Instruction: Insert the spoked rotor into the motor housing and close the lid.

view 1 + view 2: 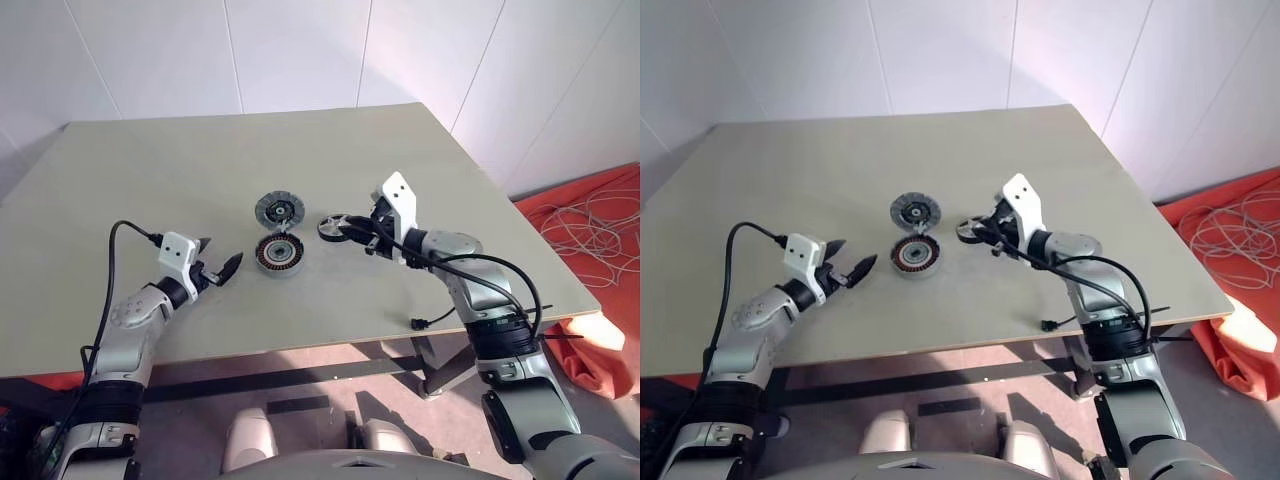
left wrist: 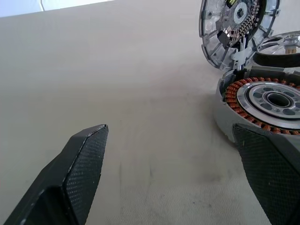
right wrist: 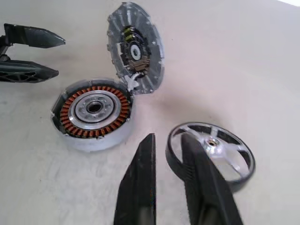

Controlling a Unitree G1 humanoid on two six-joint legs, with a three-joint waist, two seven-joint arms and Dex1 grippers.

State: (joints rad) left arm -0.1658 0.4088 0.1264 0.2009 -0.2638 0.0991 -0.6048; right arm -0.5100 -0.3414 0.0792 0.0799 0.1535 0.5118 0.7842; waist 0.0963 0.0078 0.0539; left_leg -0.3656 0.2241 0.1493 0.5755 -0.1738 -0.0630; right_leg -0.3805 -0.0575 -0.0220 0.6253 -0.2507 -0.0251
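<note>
The motor housing [image 1: 279, 254] sits mid-table, its copper windings [image 3: 93, 110] showing. The lid [image 1: 279, 209] stands tilted up from the housing's far rim, inner face [image 3: 136, 49] outward. The spoked rotor [image 3: 211, 152], black-rimmed with silver spokes, rests on the table to the housing's right [image 1: 335, 227]. My right gripper [image 3: 167, 137] is at the rotor's near rim. Its fingers stand a little apart; one finger covers the rim and the other is clear of it. My left gripper [image 1: 222, 250] is wide open on the housing's left, a short way off and holding nothing.
A black cable ending in a plug [image 1: 420, 322] lies on the table near its front edge, by my right arm. On the floor to the right of the table is an orange cloth with white cords [image 1: 590, 230]. White walls stand behind the table.
</note>
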